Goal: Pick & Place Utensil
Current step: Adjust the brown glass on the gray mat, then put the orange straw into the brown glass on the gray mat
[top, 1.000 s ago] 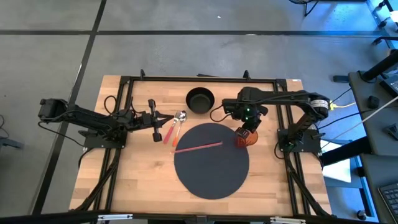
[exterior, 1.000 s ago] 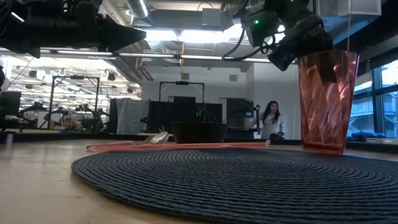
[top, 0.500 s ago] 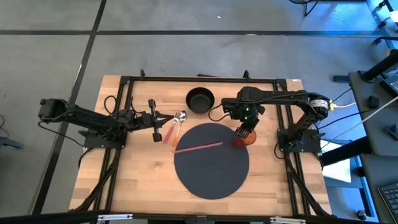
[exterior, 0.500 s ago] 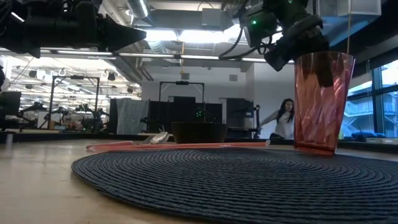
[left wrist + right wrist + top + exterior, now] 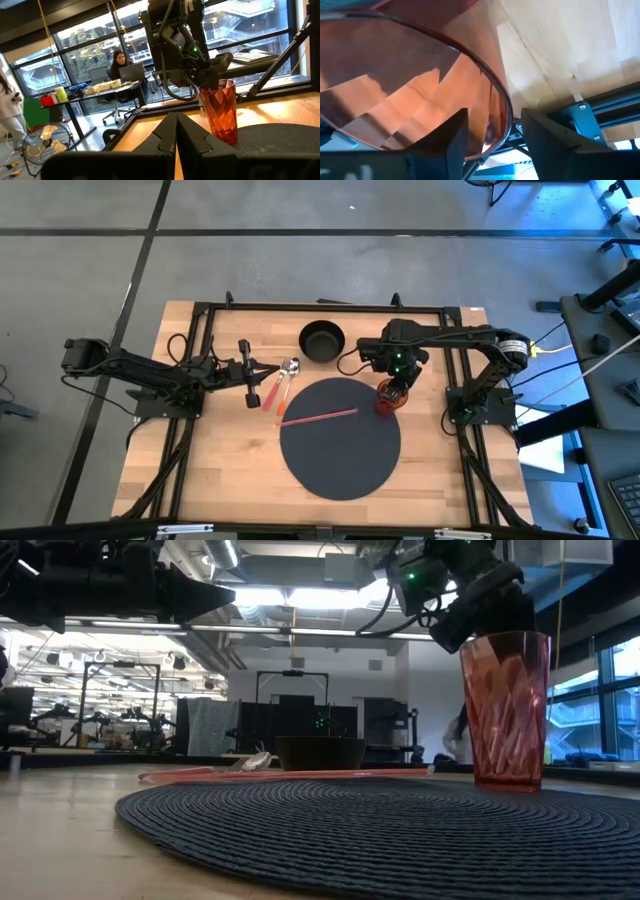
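Clamp the right end effector (image 5: pixel 393 392) on the red cup's (image 5: pixel 505 710) rim, then set it upright on the mat (image 5: pixel 338 442) before releasing.

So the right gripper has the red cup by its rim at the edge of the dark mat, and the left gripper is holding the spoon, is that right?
Not quite. The right gripper does not yet grip the red cup by its rim at the edge of the dark mat, and the left gripper holds nothing: the high view shows the spoon lying on the table beside it, fingers closed and empty.
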Controlling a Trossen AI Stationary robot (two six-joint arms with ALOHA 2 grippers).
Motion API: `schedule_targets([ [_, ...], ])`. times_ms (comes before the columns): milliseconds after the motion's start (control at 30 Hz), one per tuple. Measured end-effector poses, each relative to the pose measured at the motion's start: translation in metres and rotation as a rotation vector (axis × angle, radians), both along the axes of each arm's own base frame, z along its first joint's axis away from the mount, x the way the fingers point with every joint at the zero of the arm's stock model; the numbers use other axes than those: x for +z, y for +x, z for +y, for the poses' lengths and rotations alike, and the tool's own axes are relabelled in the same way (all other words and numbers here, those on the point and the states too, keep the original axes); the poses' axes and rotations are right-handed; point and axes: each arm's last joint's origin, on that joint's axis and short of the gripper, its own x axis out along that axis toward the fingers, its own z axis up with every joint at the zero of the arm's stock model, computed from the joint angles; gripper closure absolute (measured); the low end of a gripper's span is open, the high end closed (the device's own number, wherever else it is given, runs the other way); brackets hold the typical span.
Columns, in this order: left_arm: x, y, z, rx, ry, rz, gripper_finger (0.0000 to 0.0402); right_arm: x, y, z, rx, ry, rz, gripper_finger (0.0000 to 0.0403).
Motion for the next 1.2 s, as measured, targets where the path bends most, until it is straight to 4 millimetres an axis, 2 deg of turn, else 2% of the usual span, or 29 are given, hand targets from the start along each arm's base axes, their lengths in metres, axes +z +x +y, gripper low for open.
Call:
schedule_targets([
  [167,0.0,0.0,0.0,0.0,0.0,0.0,0.0398,0.008,0.002,0.0,0.0,-0.006,-0.023,0.021],
  [367,0.0,0.0,0.0,0.001,0.0,0.0,0.0398,0.031,0.01,0.0,0.013,-0.059,-0.115,0.0208],
  [533,0.0,0.0,0.0,0.001,0.0,0.002,0.0398,0.057,0.017,0.006,0.038,-0.09,-0.22,0.0208],
  [667,0.0,0.0,0.0,0.0,0.0,0.003,0.0398,0.089,0.022,0.017,0.075,-0.134,-0.346,0.0208],
  [733,0.0,0.0,0.0,0.001,0.0,0.003,0.0398,0.11,0.021,0.029,0.139,-0.166,-0.446,0.0208],
  [833,0.0,0.0,0.0,0.001,0.0,0.003,0.0398,0.148,0.016,0.056,0.271,-0.228,-0.685,0.0216],
  [933,0.0,0.0,0.0,0.0,0.0,0.003,0.0398,0.185,-0.001,0.087,0.398,-0.35,-0.95,0.0242],
  [1000,0.0,0.0,0.0,0.001,0.0,0.004,0.0398,0.205,-0.02,0.107,0.465,-0.443,-1.108,0.0269],
  [1100,0.0,0.0,0.0,0.0,-0.001,0.003,0.0398,0.218,-0.045,0.136,0.545,-0.54,-1.307,0.0321],
  [1200,0.0,0.0,0.0,0.0,-0.001,0.004,0.0398,0.213,-0.061,0.157,0.656,-0.489,-1.436,0.0379],
])
